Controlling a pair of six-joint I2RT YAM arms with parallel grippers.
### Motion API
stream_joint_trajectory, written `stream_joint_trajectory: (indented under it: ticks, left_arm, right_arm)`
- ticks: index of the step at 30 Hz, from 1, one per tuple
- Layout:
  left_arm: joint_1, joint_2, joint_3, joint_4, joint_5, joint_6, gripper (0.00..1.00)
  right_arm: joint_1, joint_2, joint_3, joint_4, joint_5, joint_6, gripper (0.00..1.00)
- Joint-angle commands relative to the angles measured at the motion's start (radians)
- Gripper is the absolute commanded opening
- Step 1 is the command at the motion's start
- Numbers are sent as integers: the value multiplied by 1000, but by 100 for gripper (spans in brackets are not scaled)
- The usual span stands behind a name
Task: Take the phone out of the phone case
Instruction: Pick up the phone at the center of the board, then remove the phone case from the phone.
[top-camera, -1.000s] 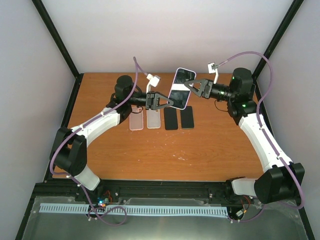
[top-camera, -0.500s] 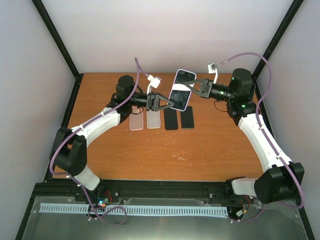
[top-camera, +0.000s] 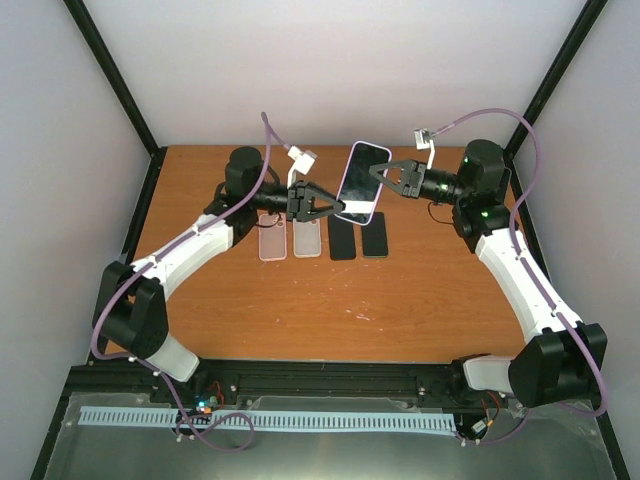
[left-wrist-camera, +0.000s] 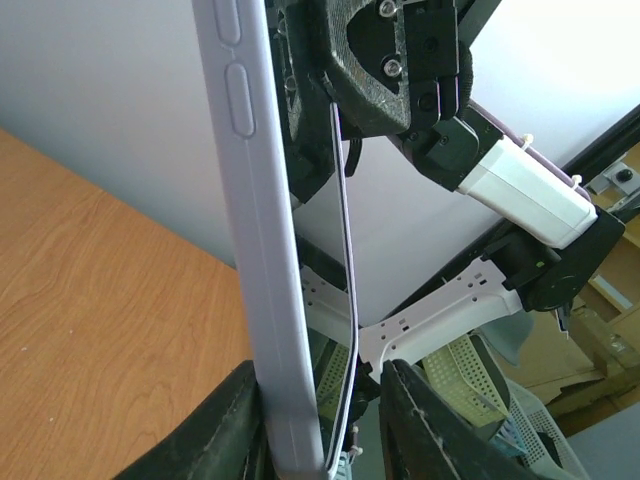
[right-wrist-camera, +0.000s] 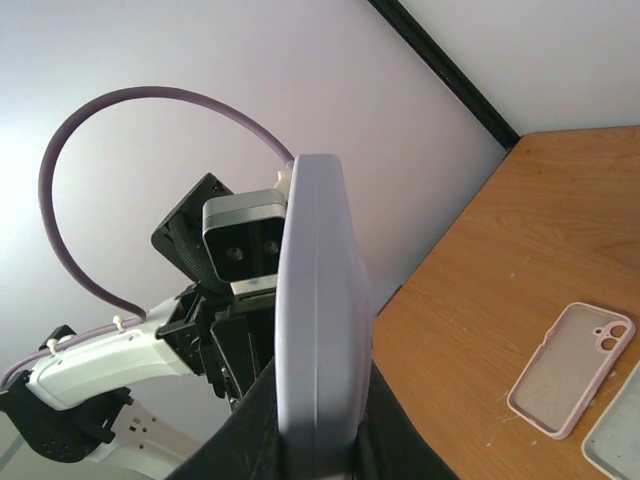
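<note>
Right fingers (right-wrist-camera: 250, 435) clamp the one lilac-cased phone (top-camera: 362, 182) midair, left fingers (left-wrist-camera: 225, 430) slightly parted astride its edge; on tabletop (top-camera: 400, 300): two empty cases (top-camera: 272, 243) (top-camera: 307, 238), two dark phones (top-camera: 342, 238) (top-camera: 374, 236).

Both my arms reach toward the table's far edge, wrists raised and turned inward to face each other. My right gripper (top-camera: 376, 173) is clamped on the phone's (top-camera: 355, 186) right side. My left gripper (top-camera: 340, 207) straddles its lower corner with jaws parted, one finger (left-wrist-camera: 405, 425) standing apart from it.
</note>
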Motion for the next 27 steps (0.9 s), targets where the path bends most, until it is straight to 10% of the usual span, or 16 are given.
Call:
stream_joint_trajectory:
  ticks: [1,27]
  left_arm:
    - [8,-44,30,-37,19,78,34]
    - [44,-57,-38,51,61,7,21]
  right_arm:
    - [-5,-34,-7,144,-56,78,3]
    - [-18,-40,-34,290,-107,194,3]
